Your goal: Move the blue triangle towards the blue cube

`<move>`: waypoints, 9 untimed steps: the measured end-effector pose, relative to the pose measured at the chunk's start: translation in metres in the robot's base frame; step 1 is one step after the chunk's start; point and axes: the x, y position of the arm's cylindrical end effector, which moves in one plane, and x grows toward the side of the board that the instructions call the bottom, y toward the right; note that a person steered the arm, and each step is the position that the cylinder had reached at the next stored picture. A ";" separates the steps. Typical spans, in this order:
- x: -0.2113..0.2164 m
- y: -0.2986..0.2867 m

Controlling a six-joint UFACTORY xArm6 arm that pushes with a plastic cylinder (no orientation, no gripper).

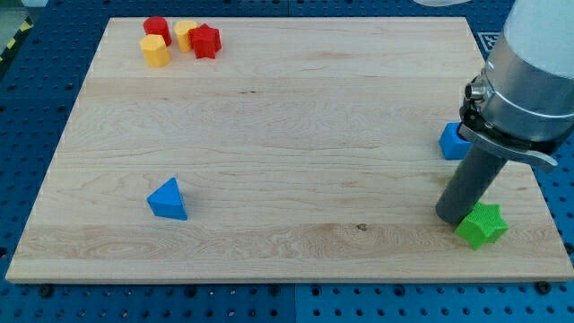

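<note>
The blue triangle [169, 199] lies on the wooden board [287, 135] at the view's lower left. The blue cube [453, 142] sits near the view's right edge, partly hidden behind my arm. My rod comes down at the right, and my tip [451, 217] rests on the board below the blue cube, right beside the green star [482, 225]. The tip is far to the right of the blue triangle.
At the view's top left stands a cluster: a red cylinder [157, 29], a yellow cylinder [155, 51], a second yellow block [185, 34] and a red star [205, 41]. The arm's grey body [534, 72] fills the upper right corner.
</note>
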 end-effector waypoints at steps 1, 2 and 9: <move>-0.003 -0.011; -0.005 -0.084; -0.052 -0.334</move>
